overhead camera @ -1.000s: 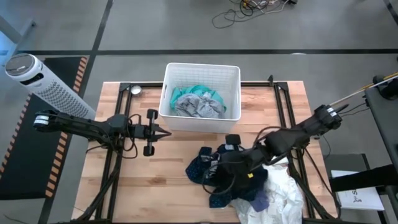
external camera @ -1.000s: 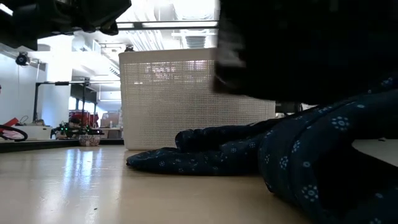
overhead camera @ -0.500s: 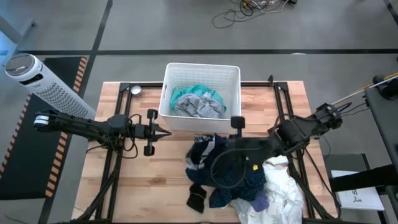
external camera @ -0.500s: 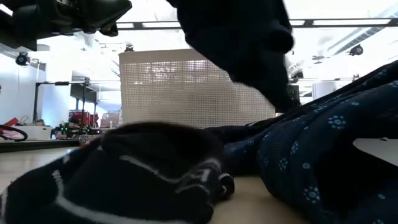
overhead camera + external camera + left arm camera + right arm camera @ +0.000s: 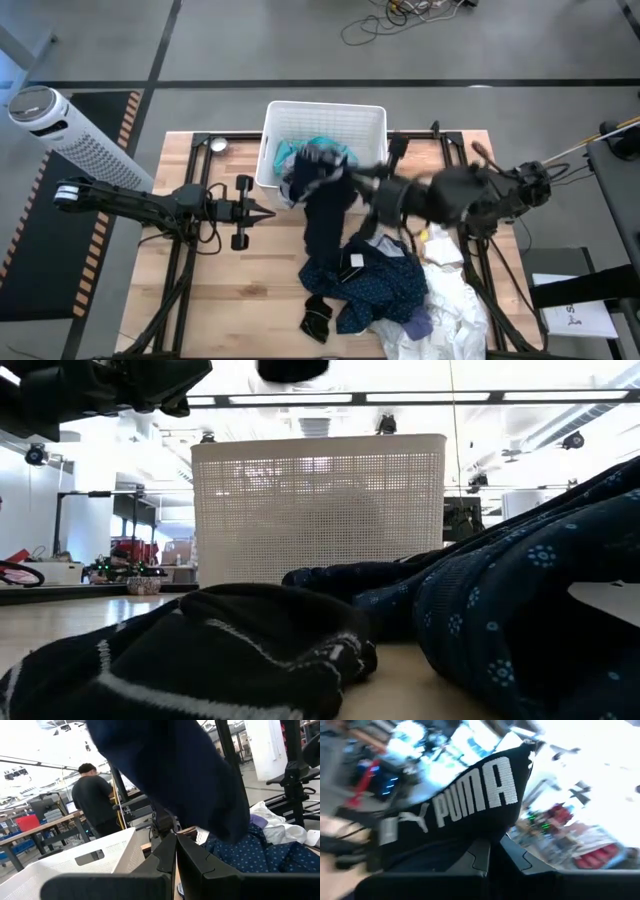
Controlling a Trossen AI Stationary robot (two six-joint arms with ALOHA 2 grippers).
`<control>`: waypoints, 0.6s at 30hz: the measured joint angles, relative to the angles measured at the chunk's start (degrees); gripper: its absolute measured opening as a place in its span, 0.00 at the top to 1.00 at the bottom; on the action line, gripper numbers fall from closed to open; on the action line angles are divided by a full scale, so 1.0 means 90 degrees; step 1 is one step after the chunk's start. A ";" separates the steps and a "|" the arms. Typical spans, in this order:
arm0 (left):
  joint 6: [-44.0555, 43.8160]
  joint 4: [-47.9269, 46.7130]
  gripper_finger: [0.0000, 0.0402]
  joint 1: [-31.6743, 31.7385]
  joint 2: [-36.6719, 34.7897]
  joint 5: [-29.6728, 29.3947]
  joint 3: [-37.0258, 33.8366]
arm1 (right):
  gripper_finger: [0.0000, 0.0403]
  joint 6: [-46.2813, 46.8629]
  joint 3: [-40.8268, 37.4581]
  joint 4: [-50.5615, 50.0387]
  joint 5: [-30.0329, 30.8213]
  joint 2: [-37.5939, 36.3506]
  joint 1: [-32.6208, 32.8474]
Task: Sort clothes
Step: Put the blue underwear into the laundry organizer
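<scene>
My right gripper (image 5: 352,180) (image 5: 494,847) is shut on a navy garment with white print (image 5: 322,205), held high by the near right corner of the white basket (image 5: 375,115). The garment also hangs across the upper middle of the left wrist view (image 5: 175,770), and its lower end (image 5: 292,368) shows at the top of the low view. Teal and grey clothes (image 5: 318,165) lie in the basket. A dark blue patterned piece (image 5: 375,285), white pieces (image 5: 450,310) and a purple one (image 5: 418,322) are heaped on the near right of the table. My left gripper (image 5: 268,210) (image 5: 175,847) waits shut at the left. My right gripper pinches the navy garment between its two fingers at the printed band with white letters (image 5: 485,827). One layer or several, I cannot tell. The fingers lie level, coming from the table's right. The garment hangs slack below them, clear of the table.
A small dark piece with white stripes (image 5: 318,318) (image 5: 220,650) lies at the near edge, close to the low camera. A white tower fan (image 5: 70,135) stands at the far left. A person (image 5: 97,795) stands in the room beyond. Bare wood (image 5: 230,290) is left of the heap.
My right gripper has risen from the heap toward the basket, tipping from pointing down to level and rolling. It has drawn the navy garment up, clear of the table. A small dark striped piece has dropped to the near edge.
</scene>
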 joint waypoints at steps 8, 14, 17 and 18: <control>0.0104 0.0042 1.00 0.0001 0.0000 0.0000 0.0000 | 1.00 -0.0572 0.0282 0.0358 -0.0134 0.0012 -0.1322; 0.0166 0.0049 1.00 -0.0001 0.0000 0.0000 0.0000 | 1.00 -0.0425 0.0240 0.0288 -0.0313 0.0012 -0.2400; 0.0168 0.0060 1.00 0.0002 0.0000 0.0000 0.0000 | 1.00 0.0189 0.0188 -0.0283 -0.0770 0.0010 -0.2885; 0.0168 0.0058 1.00 0.0002 0.0000 0.0000 0.0000 | 1.00 0.0442 0.0165 -0.0517 -0.0912 0.0011 -0.3024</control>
